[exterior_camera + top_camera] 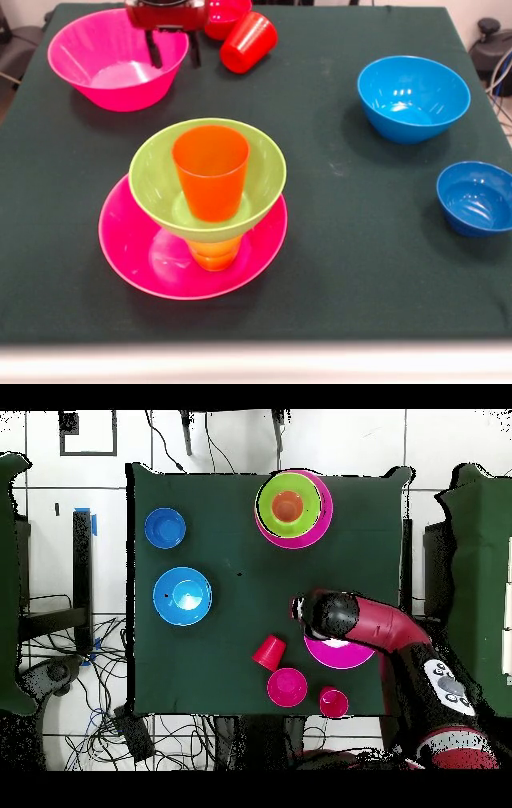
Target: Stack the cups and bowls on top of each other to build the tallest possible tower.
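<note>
1. Dark green cloth covers the tabletop (352, 264) in the front view. Near its front stands the tower (200, 208): a shallow pink bowl (144, 260) at the bottom, a yellow cup (214, 252) upright on it, a green bowl (156, 192) seated on that cup, and an orange cup (210, 172) upright inside the green bowl.
2. At the top edge the gripper (172, 50) hangs at the right rim of a deep pink bowl (112, 68); two dark prongs show, jaws apart and holding nothing. A red cup (248, 42) lies tipped just beside it, with another red piece behind.
3. A light blue bowl (413, 98) and a small dark blue bowl (476, 198) sit well apart from the tower.
4. From overhead, the arm (375, 624) covers most of the deep pink bowl, and the jaws cannot be made out. The tower sits at the far edge; both blue bowls lie at the left; three red pieces cluster near the base.
</note>
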Robot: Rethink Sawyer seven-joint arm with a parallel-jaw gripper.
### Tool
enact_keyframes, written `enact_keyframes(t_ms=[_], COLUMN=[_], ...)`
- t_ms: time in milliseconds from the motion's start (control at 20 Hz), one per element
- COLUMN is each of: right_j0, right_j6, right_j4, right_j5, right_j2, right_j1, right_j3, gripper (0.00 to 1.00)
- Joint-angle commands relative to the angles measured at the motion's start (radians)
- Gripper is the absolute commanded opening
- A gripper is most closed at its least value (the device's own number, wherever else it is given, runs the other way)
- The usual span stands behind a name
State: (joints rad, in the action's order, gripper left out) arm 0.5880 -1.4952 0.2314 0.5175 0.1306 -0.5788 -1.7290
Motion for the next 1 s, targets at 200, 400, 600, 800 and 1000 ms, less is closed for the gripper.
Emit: enact_keyframes(t_ms=[200, 400, 600, 800, 1000], right_j0=[-0.035, -0.043, -0.053, -0.052, -0.056], right_j6=[-0.130, -0.117, -0.104, -0.105, -0.121], right_j4=[0.019, 0.057, 0.093, 0.098, 0.102], right_j5=[-0.036, -0.072, -0.102, -0.121, -0.183], right_j2=[0.001, -0.023, -0.047, -0.055, -0.065], right_j1=[0.019, 0.036, 0.051, 0.071, 0.123], right_j3=[-0.104, -0.106, -0.095, -0.085, -0.059], gripper=[1.00, 1.00, 1.00, 1.00, 1.00])
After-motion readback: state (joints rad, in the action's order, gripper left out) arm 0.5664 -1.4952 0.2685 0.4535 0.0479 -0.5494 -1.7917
